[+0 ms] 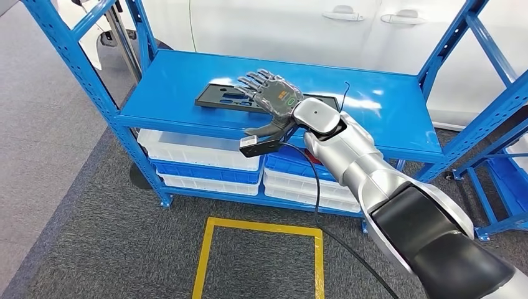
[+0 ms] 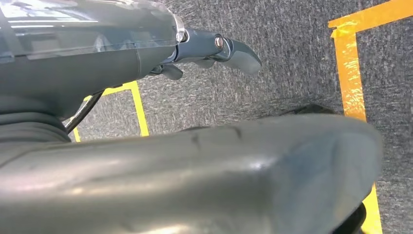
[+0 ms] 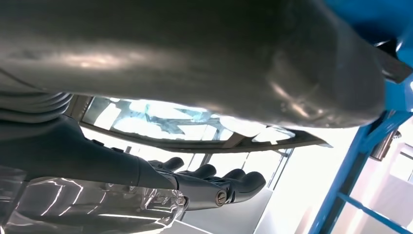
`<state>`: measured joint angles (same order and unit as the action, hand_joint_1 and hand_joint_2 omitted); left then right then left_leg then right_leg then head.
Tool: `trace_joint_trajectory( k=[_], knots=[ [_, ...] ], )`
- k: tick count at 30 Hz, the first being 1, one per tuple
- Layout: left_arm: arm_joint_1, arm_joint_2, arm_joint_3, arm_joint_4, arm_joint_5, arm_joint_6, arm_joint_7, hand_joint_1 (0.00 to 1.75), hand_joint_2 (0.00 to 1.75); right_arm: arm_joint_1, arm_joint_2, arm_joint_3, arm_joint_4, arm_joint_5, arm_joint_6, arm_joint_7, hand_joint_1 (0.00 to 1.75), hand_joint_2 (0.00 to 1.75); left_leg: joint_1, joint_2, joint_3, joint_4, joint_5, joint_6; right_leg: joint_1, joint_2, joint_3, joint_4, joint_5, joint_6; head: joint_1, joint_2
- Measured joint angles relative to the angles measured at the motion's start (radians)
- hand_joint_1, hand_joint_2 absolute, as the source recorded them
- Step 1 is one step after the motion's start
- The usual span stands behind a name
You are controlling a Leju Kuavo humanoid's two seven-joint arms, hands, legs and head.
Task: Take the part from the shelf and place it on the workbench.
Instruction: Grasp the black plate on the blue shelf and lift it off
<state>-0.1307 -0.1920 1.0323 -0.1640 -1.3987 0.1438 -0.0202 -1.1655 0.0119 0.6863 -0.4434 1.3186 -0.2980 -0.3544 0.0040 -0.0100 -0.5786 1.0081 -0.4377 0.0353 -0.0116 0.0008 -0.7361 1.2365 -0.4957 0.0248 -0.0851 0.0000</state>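
Observation:
The part [image 1: 218,98] is a flat black plate with cut-outs, lying on the top board of the blue shelf [image 1: 180,81]. My right hand [image 1: 274,99] reaches over its near end with fingers stretched flat above the plate and the thumb [image 1: 261,129] down by the shelf's front edge. The right wrist view shows the dark fingers [image 3: 219,187] spread and straight, with a glossy flat surface [image 3: 195,124] between them and the thumb. Nothing is clasped. My left hand [image 2: 214,48] hangs over the grey carpet, fingers loose, holding nothing.
White and blue bins [image 1: 193,149] fill the shelf's lower level. A yellow tape square [image 1: 261,227] marks the carpet in front. A white car [image 1: 280,25] stands behind the shelf, and a second blue rack [image 1: 504,168] stands at the right. A black cable [image 1: 317,205] hangs from my right wrist.

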Motion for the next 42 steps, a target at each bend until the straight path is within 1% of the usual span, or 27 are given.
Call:
trace_joint_trajectory(
  k=[1,2,4,7,9,12,13,14,15,17,18,19,21,22,24,25,27,28,29,30,32,33,34,36,39,40,42],
  knots=[
    [0.000,0.000,0.000,0.000,-0.001,0.000,0.000,0.00,0.00,-0.001,-0.001,0.001,0.001,-0.001,0.000,0.000,0.00,0.00,-0.002,-0.002,0.010,0.000,-0.008,-0.001,0.003,0.000,0.021,-0.068,0.052,-0.006,0.000,0.000],
    [0.000,-0.002,0.000,0.000,-0.001,0.000,0.000,0.00,0.00,-0.003,-0.002,0.001,0.001,-0.003,0.000,0.000,0.00,0.00,-0.004,-0.002,0.021,-0.001,-0.016,-0.002,0.007,-0.001,0.043,-0.134,0.091,-0.013,0.000,0.000],
    [-0.003,-0.004,0.000,0.000,-0.002,0.000,0.000,0.00,0.00,-0.007,-0.003,0.002,0.001,-0.006,-0.001,-0.002,0.00,0.00,-0.005,-0.002,0.031,-0.004,-0.027,-0.010,0.017,-0.001,0.073,-0.222,0.128,-0.026,0.000,0.000],
    [-0.007,-0.005,0.000,0.000,-0.002,-0.001,0.000,0.00,0.00,-0.010,-0.005,0.004,0.001,-0.008,-0.003,-0.003,0.00,0.00,-0.003,0.001,0.039,0.005,-0.029,-0.026,0.018,0.000,0.093,-0.247,0.122,-0.037,0.000,0.000],
    [-0.007,-0.005,0.000,-0.001,-0.002,-0.001,0.000,0.00,0.00,-0.012,-0.007,0.004,0.001,-0.010,-0.004,-0.003,0.00,0.00,-0.003,0.002,0.020,0.058,-0.043,-0.034,0.011,0.000,0.117,-0.257,0.115,-0.045,0.000,0.000],
    [-0.008,-0.005,0.000,-0.001,-0.003,0.000,0.000,0.00,0.00,-0.007,-0.007,0.005,0.002,-0.012,-0.004,-0.006,0.00,0.00,0.005,0.003,-0.086,0.228,-0.105,-0.049,0.008,0.001,0.137,-0.261,0.100,-0.051,0.000,0.000],
    [-0.008,-0.005,0.000,-0.001,-0.004,0.000,0.001,0.00,0.00,0.000,-0.007,0.006,0.002,-0.012,-0.003,-0.007,0.00,0.00,0.007,0.003,-0.118,0.265,-0.115,-0.053,0.008,0.002,0.143,-0.260,0.093,-0.050,0.000,0.000],
    [-0.007,-0.004,0.000,-0.001,-0.005,0.000,0.001,0.00,0.00,0.007,-0.008,0.007,0.003,-0.012,-0.003,-0.007,0.00,0.00,0.009,0.003,-0.134,0.268,-0.105,-0.055,0.007,0.002,0.150,-0.258,0.086,-0.048,0.000,0.000],
    [-0.006,-0.004,0.000,-0.001,-0.006,0.000,0.001,0.00,0.00,0.014,-0.008,0.008,0.004,-0.012,-0.003,-0.007,0.00,0.00,0.011,0.004,-0.133,0.237,-0.073,-0.057,0.006,0.002,0.158,-0.256,0.078,-0.046,0.000,0.000],
    [-0.005,-0.004,0.000,-0.001,-0.009,0.000,0.002,0.00,0.00,0.022,-0.008,0.009,0.005,-0.012,-0.003,-0.006,0.00,0.00,0.013,0.005,-0.093,0.108,0.018,-0.059,0.004,0.003,0.175,-0.249,0.059,-0.038,0.000,0.000],
    [-0.005,-0.004,0.000,-0.001,-0.010,0.000,0.003,0.00,0.00,0.024,-0.008,0.010,0.006,-0.013,-0.003,-0.005,0.00,0.00,0.011,0.005,-0.074,0.050,0.038,-0.056,0.004,0.003,0.180,-0.245,0.051,-0.033,0.000,0.000],
    [-0.006,-0.004,0.000,-0.001,-0.011,0.000,0.004,0.00,0.00,0.028,-0.008,0.010,0.006,-0.013,-0.003,-0.004,0.00,0.00,0.009,0.006,-0.061,0.014,0.049,-0.050,0.005,0.002,0.182,-0.243,0.045,-0.028,0.000,0.000],
    [-0.005,-0.004,0.000,-0.001,-0.012,0.000,0.006,0.00,0.00,0.042,-0.009,0.012,0.009,-0.016,-0.003,-0.003,0.00,0.00,0.005,0.007,-0.056,0.001,0.041,-0.033,0.007,0.002,0.183,-0.241,0.036,-0.016,0.000,0.000],
    [-0.005,-0.004,0.000,-0.001,-0.012,0.000,0.007,0.00,0.00,0.049,-0.009,0.013,0.010,-0.018,-0.003,-0.003,0.00,0.00,0.007,0.006,-0.051,0.002,0.046,-0.026,0.007,0.002,0.185,-0.241,0.030,-0.010,0.000,0.000],
    [-0.005,-0.005,0.000,-0.001,-0.012,0.000,0.007,0.00,0.00,0.060,-0.011,0.015,0.012,-0.022,-0.004,-0.003,0.00,0.00,0.009,0.005,-0.040,-0.003,0.042,-0.014,0.004,0.000,0.176,-0.208,0.008,0.001,0.001,0.000],
    [-0.006,-0.005,0.000,-0.001,-0.012,0.000,0.006,0.00,0.00,0.065,-0.012,0.015,0.013,-0.023,-0.004,-0.003,0.00,0.00,0.010,0.006,-0.035,-0.006,0.039,-0.009,0.002,0.000,0.153,-0.163,-0.012,0.005,0.001,0.000],
    [-0.008,-0.005,0.000,-0.001,-0.012,0.001,0.006,0.00,0.00,0.079,-0.013,0.017,0.018,-0.026,-0.005,-0.002,0.00,0.00,0.008,0.005,-0.027,-0.006,0.029,-0.002,0.001,0.000,0.069,-0.023,-0.057,0.011,0.001,0.000],
    [-0.008,-0.005,0.000,-0.001,-0.011,0.001,0.006,0.00,0.00,0.091,-0.014,0.018,0.021,-0.026,-0.005,-0.002,0.00,0.00,0.007,0.005,-0.022,-0.006,0.024,0.000,0.000,0.000,0.027,0.034,-0.065,0.012,0.001,0.000],
    [-0.007,-0.005,0.000,-0.001,-0.011,0.002,0.006,0.00,0.00,0.103,-0.014,0.019,0.023,-0.027,-0.006,-0.001,0.00,0.44,0.006,0.003,-0.016,-0.006,0.019,0.000,-0.001,0.000,-0.001,0.060,-0.055,0.011,0.001,0.000],
    [-0.006,-0.005,0.000,-0.001,-0.011,0.002,0.006,0.00,0.00,0.112,-0.014,0.020,0.026,-0.027,-0.007,0.000,0.00,0.87,0.005,0.001,-0.009,-0.006,0.013,0.000,-0.001,0.000,-0.009,0.045,-0.025,0.009,0.001,0.000],
    [-0.005,-0.005,0.000,-0.001,-0.010,0.002,0.006,0.00,0.00,0.122,-0.015,0.021,0.030,-0.027,-0.007,0.002,0.00,1.75,0.002,-0.002,0.010,-0.006,0.000,-0.002,0.003,0.000,0.028,-0.081,0.070,-0.005,0.001,0.000],
    [-0.006,-0.006,0.000,-0.001,-0.009,0.002,0.005,0.00,0.00,0.123,-0.015,0.022,0.031,-0.027,-0.008,0.003,0.00,1.75,-0.001,-0.002,0.017,-0.005,-0.007,-0.005,0.007,0.000,0.054,-0.149,0.104,-0.014,0.001,0.000],
    [-0.007,-0.006,0.000,-0.001,-0.009,0.002,0.005,0.00,0.00,0.123,-0.015,0.022,0.032,-0.027,-0.008,0.004,0.00,1.75,-0.003,-0.003,0.021,-0.004,-0.013,-0.008,0.010,0.000,0.074,-0.198,0.124,-0.020,0.001,0.000],
    [-0.009,-0.007,0.000,-0.001,-0.008,0.002,0.004,0.00,0.00,0.126,-0.015,0.023,0.034,-0.025,-0.009,0.010,0.00,1.75,-0.004,-0.002,0.024,-0.005,-0.021,-0.018,0.016,-0.001,0.087,-0.232,0.124,-0.028,0.001,0.000],
    [-0.010,-0.006,0.000,-0.002,-0.008,0.002,0.004,0.00,0.00,0.129,-0.014,0.025,0.037,-0.021,-0.009,0.024,0.00,1.75,-0.003,0.001,0.020,0.014,-0.040,-0.033,0.010,-0.001,0.099,-0.248,0.121,-0.037,0.001,0.000],
    [-0.010,-0.006,0.000,-0.002,-0.008,0.002,0.003,0.00,0.00,0.129,-0.013,0.026,0.038,-0.020,-0.009,0.029,0.00,1.75,-0.002,0.002,0.004,0.051,-0.061,-0.039,0.007,-0.001,0.105,-0.253,0.120,-0.041,0.000,0.000],
    [-0.009,-0.006,0.000,-0.002,-0.008,0.001,0.004,0.00,0.00,0.133,-0.009,0.026,0.039,-0.016,-0.009,0.038,0.00,1.75,0.003,0.003,-0.064,0.179,-0.116,-0.048,0.006,-0.001,0.111,-0.254,0.115,-0.047,0.000,0.000]
  ],
)
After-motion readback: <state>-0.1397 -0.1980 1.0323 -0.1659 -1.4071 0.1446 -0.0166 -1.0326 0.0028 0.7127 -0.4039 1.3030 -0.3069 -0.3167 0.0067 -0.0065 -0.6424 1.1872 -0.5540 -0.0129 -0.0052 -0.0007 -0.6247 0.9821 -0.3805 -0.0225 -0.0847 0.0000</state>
